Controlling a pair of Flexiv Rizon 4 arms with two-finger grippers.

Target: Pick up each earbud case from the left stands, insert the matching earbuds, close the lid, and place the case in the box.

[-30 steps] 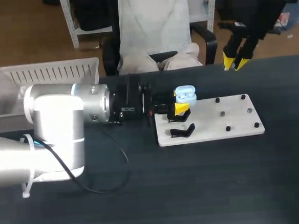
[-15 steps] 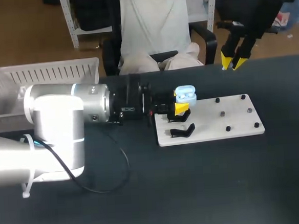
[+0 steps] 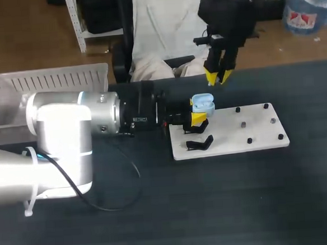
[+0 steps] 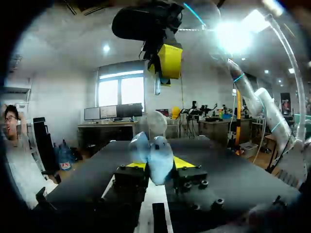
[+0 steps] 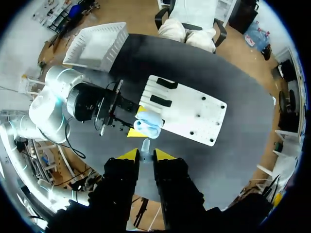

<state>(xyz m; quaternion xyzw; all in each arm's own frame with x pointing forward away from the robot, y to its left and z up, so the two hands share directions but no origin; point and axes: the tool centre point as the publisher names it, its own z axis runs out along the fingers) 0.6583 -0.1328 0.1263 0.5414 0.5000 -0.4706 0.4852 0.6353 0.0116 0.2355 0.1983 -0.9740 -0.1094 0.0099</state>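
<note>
Black tabletop spreads under both arms, with the white slatted plastic box at its far left. The bulky silver left arm lies across the table toward the white board with black pegs. There the left gripper is clenched on the pale blue earbud case, lid up. The case is held just above the board's left end, near an empty black stand. The right gripper hangs above and just behind the case, its jaws pinching a small pale earbud. The step in hand looks to be insertion. The next move calls for lowering the earbud straight down into its matching pocket, squarely aligned, with the case held steady.
</note>
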